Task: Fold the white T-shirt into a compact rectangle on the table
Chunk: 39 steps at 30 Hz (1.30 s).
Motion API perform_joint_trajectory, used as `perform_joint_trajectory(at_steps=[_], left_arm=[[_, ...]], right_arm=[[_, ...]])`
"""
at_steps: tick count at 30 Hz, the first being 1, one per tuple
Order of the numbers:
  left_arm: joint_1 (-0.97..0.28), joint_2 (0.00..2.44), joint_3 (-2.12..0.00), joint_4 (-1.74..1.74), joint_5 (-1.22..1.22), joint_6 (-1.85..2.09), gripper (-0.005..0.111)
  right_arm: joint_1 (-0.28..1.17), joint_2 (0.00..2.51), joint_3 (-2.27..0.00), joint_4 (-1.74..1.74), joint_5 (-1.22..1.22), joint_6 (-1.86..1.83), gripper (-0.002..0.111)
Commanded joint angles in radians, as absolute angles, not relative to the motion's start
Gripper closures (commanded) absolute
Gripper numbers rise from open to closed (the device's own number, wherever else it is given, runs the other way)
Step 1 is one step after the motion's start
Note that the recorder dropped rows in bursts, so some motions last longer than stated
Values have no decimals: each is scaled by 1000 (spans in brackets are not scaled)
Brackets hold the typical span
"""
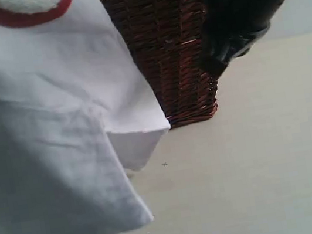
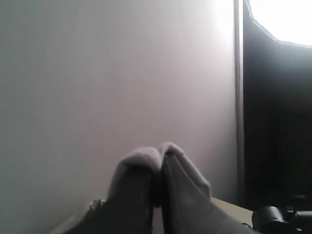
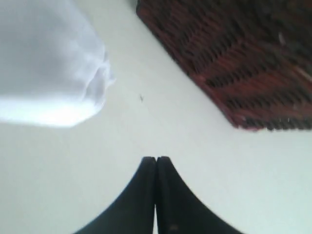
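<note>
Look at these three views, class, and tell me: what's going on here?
A two-armed robot is partway through folding the white T-shirt. The shirt hangs raised in front of the exterior camera rather than lying flat on the table, and it is not yet folded. The left jaws are shut, apparently pinching pale cloth, though the grip itself is hard to make out. The right jaws are shut and empty, over the table between the shirt and the wicker basket.

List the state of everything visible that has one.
white T-shirt, lifted, hanging unfolded.
left tool, shut, apparently pinching the white T-shirt.
right tool, shut, empty, above the table.
basket, upright on the table.
</note>
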<state>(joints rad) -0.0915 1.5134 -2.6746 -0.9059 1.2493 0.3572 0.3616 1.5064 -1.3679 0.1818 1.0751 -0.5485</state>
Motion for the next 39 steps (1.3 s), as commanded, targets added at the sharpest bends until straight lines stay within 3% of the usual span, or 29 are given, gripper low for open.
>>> perform_joint_trajectory(at_steps=[1, 6, 11, 14, 20, 26, 39], left_arm=[[-97, 1537, -2677, -1007, 1221, 323, 107], [-97, 1545, -2677, -1059, 1221, 313, 107], [-97, 1540, -2677, -1061, 1221, 296, 107], [-97, 1540, -2677, -1061, 1221, 284, 107], [-97, 1540, -2677, -1059, 1221, 279, 107], [-97, 1540, -2677, -1059, 1221, 279, 107], [-97, 1538, -2677, -1061, 1221, 279, 107]], right_arm=[[361, 1447, -1356, 132, 1210, -481, 108], [361, 1409, -1207, 164, 1201, -511, 108], [361, 1374, -1041, 197, 969, -516, 102], [361, 1362, -957, 256, 809, -542, 90], [361, 1362, -815, 459, 690, -697, 56], [361, 1362, -675, 669, 636, -857, 55], [361, 1364, -493, 1586, 496, -1822, 55]])
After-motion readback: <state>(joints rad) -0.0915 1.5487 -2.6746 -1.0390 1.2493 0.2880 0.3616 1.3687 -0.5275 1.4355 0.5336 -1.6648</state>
